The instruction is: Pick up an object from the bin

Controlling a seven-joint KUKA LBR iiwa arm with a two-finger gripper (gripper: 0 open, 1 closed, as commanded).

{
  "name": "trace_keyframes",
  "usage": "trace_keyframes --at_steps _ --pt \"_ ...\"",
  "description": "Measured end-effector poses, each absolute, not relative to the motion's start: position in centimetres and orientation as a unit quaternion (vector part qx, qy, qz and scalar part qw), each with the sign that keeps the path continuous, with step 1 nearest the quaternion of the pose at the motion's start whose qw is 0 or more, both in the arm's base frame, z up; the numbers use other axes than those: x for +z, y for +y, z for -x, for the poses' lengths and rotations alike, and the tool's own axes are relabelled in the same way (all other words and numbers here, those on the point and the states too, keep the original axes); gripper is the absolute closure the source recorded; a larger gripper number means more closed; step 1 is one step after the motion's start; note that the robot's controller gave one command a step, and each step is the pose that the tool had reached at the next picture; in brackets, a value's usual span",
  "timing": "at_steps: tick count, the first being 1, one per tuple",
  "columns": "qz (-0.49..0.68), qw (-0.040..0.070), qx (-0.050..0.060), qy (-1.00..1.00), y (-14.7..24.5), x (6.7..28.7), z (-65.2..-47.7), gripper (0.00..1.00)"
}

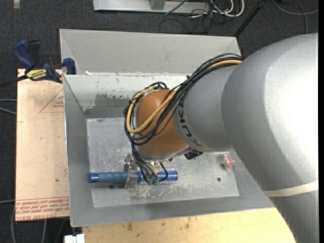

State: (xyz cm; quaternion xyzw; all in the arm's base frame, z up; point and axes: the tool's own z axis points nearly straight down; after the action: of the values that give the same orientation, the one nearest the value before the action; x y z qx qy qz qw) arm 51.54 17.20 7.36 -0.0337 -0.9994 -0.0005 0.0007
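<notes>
Bin: you are looking down into the grey metal bin (76, 135). Its scuffed floor is nearly bare, so the few things in it lie singly, not heaped.
Arm: the arm (263, 115) comes in from the right and bends down over the middle of the bin. The orange cover (154, 123) and looped cables (132, 116) at its wrist hide much of the floor beneath.
Tool: the tool (137, 174) sits low over the near side of the floor, left of centre. In my judgement it is that low because the things here lie flat on the floor.
Tool state: you cannot tell how far open it is, nor whether it has hold of anything, because wires and wrist parts crowd that spot.
Blue cylinder: the smooth blue cylinder (107, 177) lies flat with its length running left to right. Its right end reaches the tool's left side, but you cannot tell whether the two touch.
Blue ridged piece: this shorter piece (170, 175) lies just right of the tool, on the same line as the cylinder. You cannot tell whether it is the cylinder's far end passing under the tool or a separate thing.
Pink piece: a small pink piece (228, 161) lies well apart to the right, near the arm's edge.
Likely target: with blue showing on both sides of the tool, treat the blue thing as the probable pick, with the tool set across its length.
</notes>
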Motion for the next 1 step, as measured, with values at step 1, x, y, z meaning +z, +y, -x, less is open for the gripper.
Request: trace_keyframes --at_steps 1 --pt "0.020 -0.003 -0.002 -1.000 18.49 19.92 -49.97 1.00"
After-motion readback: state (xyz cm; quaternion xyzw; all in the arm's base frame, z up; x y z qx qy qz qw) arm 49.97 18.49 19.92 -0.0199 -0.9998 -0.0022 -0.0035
